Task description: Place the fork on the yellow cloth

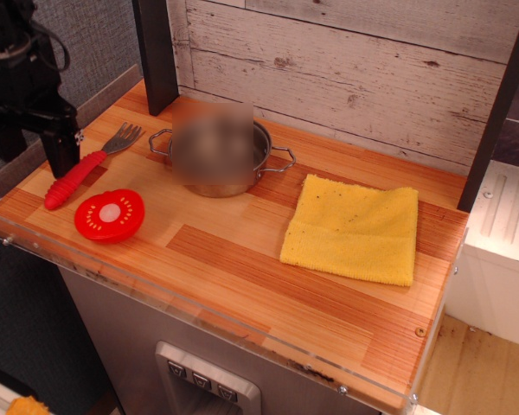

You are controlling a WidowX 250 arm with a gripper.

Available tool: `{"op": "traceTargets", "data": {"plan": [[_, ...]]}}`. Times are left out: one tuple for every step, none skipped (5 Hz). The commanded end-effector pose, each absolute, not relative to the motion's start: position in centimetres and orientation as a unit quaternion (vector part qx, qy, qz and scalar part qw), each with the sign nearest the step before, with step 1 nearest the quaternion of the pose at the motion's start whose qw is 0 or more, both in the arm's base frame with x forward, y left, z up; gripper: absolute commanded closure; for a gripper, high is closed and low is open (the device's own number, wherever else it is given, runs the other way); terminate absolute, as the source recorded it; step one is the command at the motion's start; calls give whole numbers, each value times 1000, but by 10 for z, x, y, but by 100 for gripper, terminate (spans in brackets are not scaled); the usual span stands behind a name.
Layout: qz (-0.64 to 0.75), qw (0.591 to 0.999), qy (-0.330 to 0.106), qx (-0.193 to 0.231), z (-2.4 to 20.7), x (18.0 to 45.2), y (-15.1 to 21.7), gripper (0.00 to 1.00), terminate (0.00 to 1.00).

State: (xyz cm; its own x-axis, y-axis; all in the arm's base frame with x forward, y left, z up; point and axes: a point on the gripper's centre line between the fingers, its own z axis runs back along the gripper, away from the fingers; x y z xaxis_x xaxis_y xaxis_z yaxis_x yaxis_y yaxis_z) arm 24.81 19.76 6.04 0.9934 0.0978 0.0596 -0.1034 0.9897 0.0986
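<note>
Fingers (62, 147) spread wide, empty, one tip just beside the fork (85, 168) handle.

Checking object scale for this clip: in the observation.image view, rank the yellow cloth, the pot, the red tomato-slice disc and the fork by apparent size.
1. yellow cloth, largest.
2. pot, blurred here but clearly next.
3 and 4. tomato-slice disc and fork: unsure. The fork is longer but thin, the disc rounder and wider, so they cover similar area.

Light was even and fairly bright, shadows soft. The pot (218, 156), upper middle, was smeared into a blur; the gripper (33, 143), upper left, stayed dark, detail lost.
</note>
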Motion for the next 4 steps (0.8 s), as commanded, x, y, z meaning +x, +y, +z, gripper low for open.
{"op": "traceTargets", "data": {"plan": [[63, 992, -83, 68, 62, 271, 211, 0, 0], [67, 993, -74, 64, 49, 279, 211, 0, 0], [71, 993, -64, 62, 39, 283, 216, 0, 0], [75, 994, -55, 61, 28, 284, 221, 0, 0]]}}
